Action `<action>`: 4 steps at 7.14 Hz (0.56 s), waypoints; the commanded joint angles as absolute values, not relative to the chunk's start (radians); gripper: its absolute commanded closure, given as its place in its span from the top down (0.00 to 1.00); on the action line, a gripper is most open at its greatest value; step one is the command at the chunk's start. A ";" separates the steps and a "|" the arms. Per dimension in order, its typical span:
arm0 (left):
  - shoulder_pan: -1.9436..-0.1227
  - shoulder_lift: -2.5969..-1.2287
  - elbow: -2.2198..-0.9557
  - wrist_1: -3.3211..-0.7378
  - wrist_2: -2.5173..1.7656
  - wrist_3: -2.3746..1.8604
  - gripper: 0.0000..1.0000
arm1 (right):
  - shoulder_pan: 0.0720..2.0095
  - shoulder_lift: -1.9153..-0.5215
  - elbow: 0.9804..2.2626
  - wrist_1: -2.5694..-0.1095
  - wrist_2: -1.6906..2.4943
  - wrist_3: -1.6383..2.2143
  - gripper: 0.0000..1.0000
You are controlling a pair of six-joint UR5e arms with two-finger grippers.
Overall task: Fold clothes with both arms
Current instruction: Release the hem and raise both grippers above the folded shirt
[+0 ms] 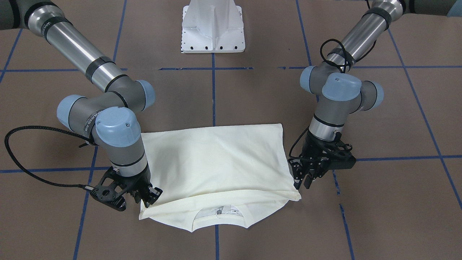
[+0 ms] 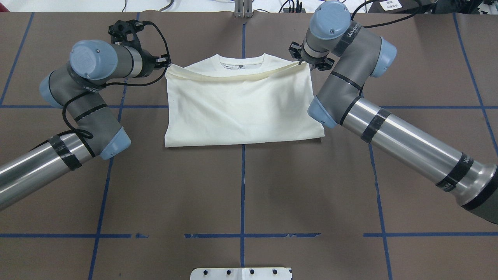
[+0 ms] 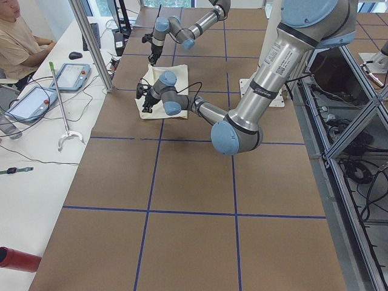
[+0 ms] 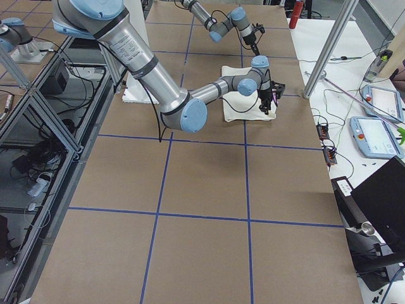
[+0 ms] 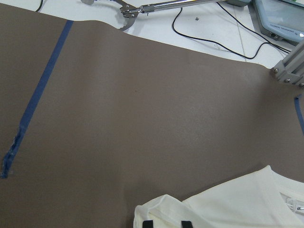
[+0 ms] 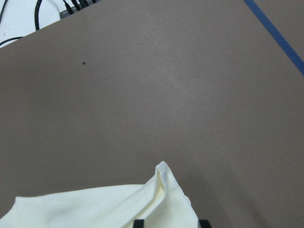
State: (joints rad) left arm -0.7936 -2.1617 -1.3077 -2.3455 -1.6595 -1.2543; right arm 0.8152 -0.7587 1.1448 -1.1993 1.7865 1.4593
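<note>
Shirt [image 2: 241, 105] lay folded on the table [image 2: 241, 186], plain cream showing, straight out from the white base [image 2: 241, 273]. Its collar [image 2: 241, 58] was at the end farthest from the base. I saw the left gripper [image 2: 165, 62] and right gripper [image 2: 300, 61] each open just above a corner of the upper layer there, fingers clear of the cloth.

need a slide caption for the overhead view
Black left gripper and right gripper hover open over the folded-over edge of a cream-white cotton shirt near its collar on a brown table.
</note>
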 commanded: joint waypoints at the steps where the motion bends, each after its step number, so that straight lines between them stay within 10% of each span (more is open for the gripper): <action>1: -0.795 -2.161 -1.319 -2.345 -1.661 -1.255 0.41 | 0.804 -0.845 1.310 -1.210 1.824 1.489 0.86; 4: -0.796 -2.158 -1.336 -2.342 -1.663 -1.255 0.41 | 0.677 -1.144 1.685 -1.207 1.786 1.681 0.86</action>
